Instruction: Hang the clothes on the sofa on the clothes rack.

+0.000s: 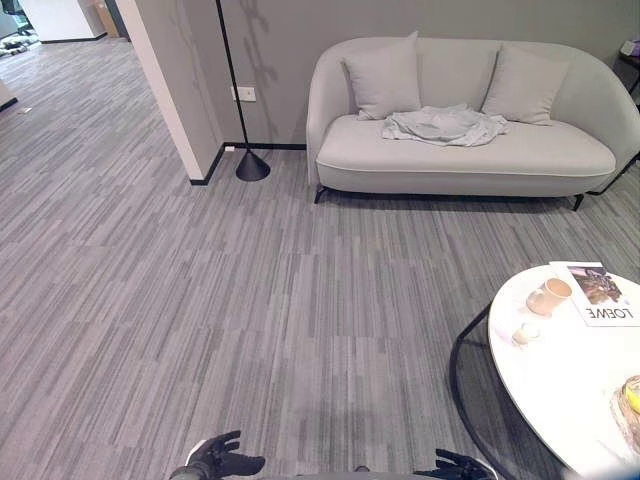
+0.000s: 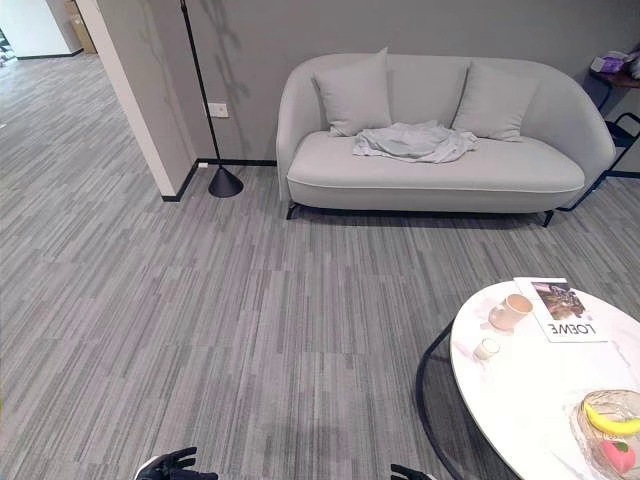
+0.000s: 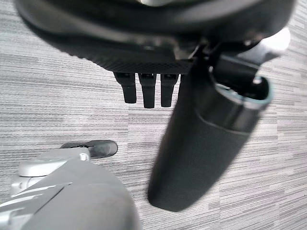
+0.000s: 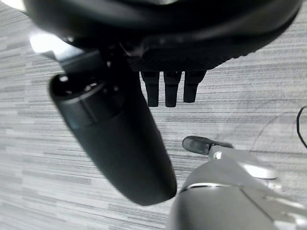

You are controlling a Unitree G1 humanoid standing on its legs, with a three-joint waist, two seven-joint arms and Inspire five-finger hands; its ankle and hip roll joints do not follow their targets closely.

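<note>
Pale shirt (image 1: 443,124) lies crumpled on the sofa (image 1: 470,150) at one o'clock, likely light and limp, best pinched at a bunched fold; my left hand (image 3: 148,88) and right hand (image 4: 170,88) hang low, fingers relaxed, empty.

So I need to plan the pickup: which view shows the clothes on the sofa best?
The left eye view: the crumpled clothes lie whole on the sofa seat. The right eye view shows them equally whole; both wrist views face carpet.

The left hand (image 1: 222,458) sits at seven o'clock, the right hand (image 1: 455,466) at five; both hang low, fingers (image 3: 146,90) straight, holding nothing.
</note>
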